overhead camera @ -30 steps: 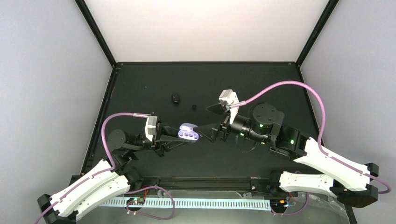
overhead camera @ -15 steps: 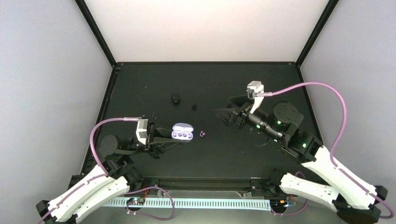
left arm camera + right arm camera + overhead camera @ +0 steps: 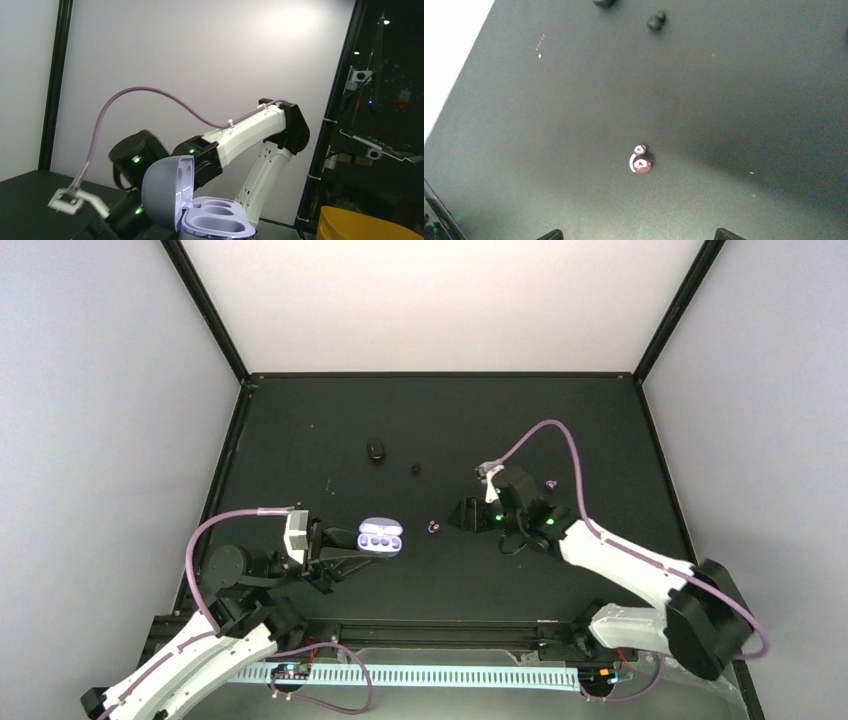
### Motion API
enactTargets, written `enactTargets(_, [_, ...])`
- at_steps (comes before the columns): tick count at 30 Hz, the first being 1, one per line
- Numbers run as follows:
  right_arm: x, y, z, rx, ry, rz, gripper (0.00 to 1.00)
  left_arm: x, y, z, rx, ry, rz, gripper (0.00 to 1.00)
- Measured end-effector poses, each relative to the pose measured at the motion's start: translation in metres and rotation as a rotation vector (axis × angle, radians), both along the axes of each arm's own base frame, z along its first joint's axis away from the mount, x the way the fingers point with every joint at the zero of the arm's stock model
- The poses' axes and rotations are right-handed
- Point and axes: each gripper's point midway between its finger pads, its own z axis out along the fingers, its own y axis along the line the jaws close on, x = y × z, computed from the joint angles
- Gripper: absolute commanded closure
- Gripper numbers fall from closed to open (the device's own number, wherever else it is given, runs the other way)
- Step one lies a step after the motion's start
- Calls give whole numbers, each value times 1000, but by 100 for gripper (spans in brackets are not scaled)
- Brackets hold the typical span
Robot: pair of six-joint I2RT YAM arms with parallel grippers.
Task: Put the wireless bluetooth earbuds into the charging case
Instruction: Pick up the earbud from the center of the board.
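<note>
A lavender charging case (image 3: 382, 537) is held above the table at the left with its lid (image 3: 167, 192) up. My left gripper (image 3: 362, 546) is shut on it, its fingers hidden in the left wrist view. The base (image 3: 220, 217) shows empty wells. A purple-and-white earbud (image 3: 433, 528) lies on the black table just right of the case. My right gripper (image 3: 463, 515) hovers right of that earbud (image 3: 640, 161), open, both fingertips (image 3: 550, 234) at the bottom edge of the right wrist view with nothing between them. A black earbud pair (image 3: 655, 21) lies farther back.
A black pebble-shaped case (image 3: 375, 451) and the small black earbuds (image 3: 415, 469) lie at the back of the table (image 3: 300, 440). A tiny purple speck (image 3: 551, 483) sits behind the right arm, too small to identify. Black frame posts edge the table.
My right arm left the case, swung back, then came down beside the purple earbud, which now lies on the table. My left arm drew the case back toward the left.
</note>
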Motion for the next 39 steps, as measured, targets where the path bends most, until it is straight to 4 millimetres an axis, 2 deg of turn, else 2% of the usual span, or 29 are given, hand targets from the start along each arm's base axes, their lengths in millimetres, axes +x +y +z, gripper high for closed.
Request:
enactTargets(4, [5,18,-32,-11,77,38,26,-2,4,-2,-1,2,9,98])
enactTargets(7, [10,29,-48,-26,111,57,28,-1,4,-7,7,12,15,98])
enactTargets(11, [23,43,-50,-35,103,75,31,0,4,-14,21,23,21,99])
enactTargets(19, [41,60,-63,-82,96,105,35,1,4,-19,32,25,28,98])
enactTargets(24, [49,47,-66,-133,71,47,37,1,4,-20,36,26,29,99])
enactTargets(26, [56,28,-58,-134,47,-18,37,1,4,-21,40,27,31,98])
enactTargets(28, [68,-1,-46,-127,19,-119,38,1,4,-22,42,27,33,98])
enactTargets(33, [98,-104,-12,-117,-66,-469,41,1,5,-22,42,25,37,98])
enactTargets(36, [105,-160,-9,-122,-69,-651,41,2,4,-25,47,30,38,98])
enactTargets(39, [107,-196,-21,-152,-32,-757,42,3,3,-29,54,36,38,98])
